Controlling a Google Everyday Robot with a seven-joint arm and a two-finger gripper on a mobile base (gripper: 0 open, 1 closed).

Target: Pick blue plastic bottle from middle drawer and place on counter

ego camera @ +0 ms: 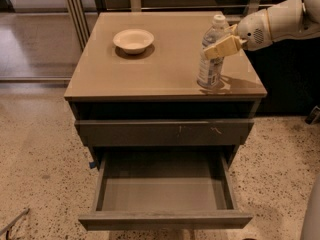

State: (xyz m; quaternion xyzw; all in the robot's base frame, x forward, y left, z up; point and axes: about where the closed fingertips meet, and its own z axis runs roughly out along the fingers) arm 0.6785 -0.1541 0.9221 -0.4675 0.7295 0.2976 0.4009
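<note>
**Bottle upright on the worktop, jaws at its shoulder**

The bottle (211, 59) stands upright on the worktop (150, 76), close to the right edge and near the front edge. It is clear plastic with a white screw cap. A pale band of label wraps the lower body, and whatever is printed on it is too small to read. No brand can be made out anywhere.

The white arm (277, 21) reaches in from the right, above the worktop's far right corner. Its tan jaws sit at the bottle's shoulder, just below the cap, and overlap its near side. Whether they clamp the bottle or stand loose of it cannot be told.

A cream bowl (133, 39) rests on the far left part of the worktop, well apart from the bottle.

Below the worktop is a dark open gap, then a closed front (165, 132) with a few small white scratches right of centre; they form no letters. Beneath that the drawer (165, 194) is pulled out toward the near side, its flat grey floor in full view. The cabinet stands on a speckled floor (35, 149).
</note>
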